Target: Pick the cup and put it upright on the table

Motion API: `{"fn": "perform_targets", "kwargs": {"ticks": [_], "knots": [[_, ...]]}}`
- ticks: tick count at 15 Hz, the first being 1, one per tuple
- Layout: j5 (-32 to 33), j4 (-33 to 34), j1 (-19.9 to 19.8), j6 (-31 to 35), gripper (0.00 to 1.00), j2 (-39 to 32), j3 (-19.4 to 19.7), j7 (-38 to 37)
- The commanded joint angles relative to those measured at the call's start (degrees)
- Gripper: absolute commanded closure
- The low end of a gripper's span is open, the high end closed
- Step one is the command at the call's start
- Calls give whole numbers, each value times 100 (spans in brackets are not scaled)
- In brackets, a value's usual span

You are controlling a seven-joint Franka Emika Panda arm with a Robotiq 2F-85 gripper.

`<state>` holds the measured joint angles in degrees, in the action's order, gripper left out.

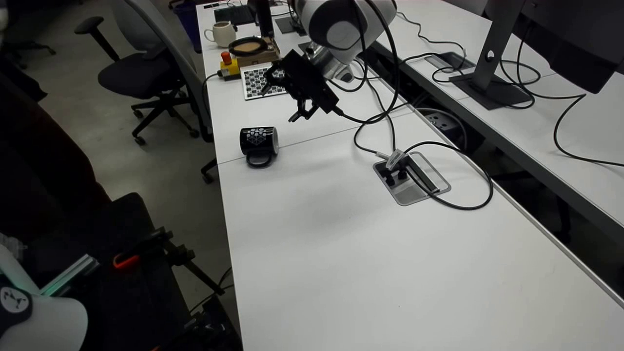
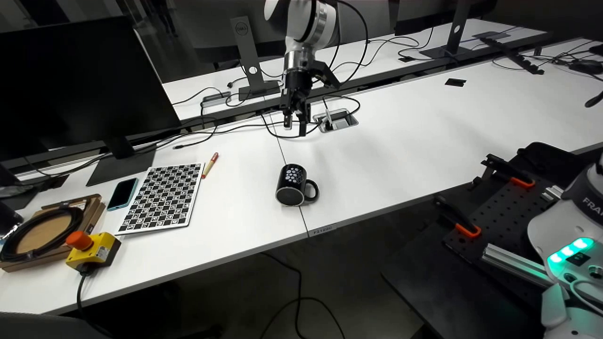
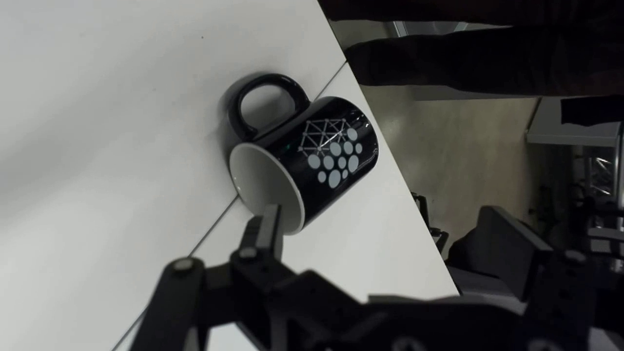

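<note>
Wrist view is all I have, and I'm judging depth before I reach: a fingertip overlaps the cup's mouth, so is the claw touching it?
Observer: No, in both exterior views the claw hangs apart from the cup.
Operator: Its base is hidden from me. How does that look?
Observer: In an exterior view the base shows dark, with a paler edge.
Operator: And what else is on the table, outside my picture?
Observer: A checkered board, for one, in both exterior views.
</note>
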<state>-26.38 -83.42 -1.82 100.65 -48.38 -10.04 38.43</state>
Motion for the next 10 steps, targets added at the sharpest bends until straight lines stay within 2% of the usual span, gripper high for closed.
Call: {"fn": "perform_targets", "kwargs": {"ticks": [1, 5, 10], "knots": [[142, 760, 6, -202, 0, -647, -134, -274], [265, 973, 90, -22, 0, -986, -123, -574], [330, 1348, 30, -205, 0, -1353, -244, -692]]}}
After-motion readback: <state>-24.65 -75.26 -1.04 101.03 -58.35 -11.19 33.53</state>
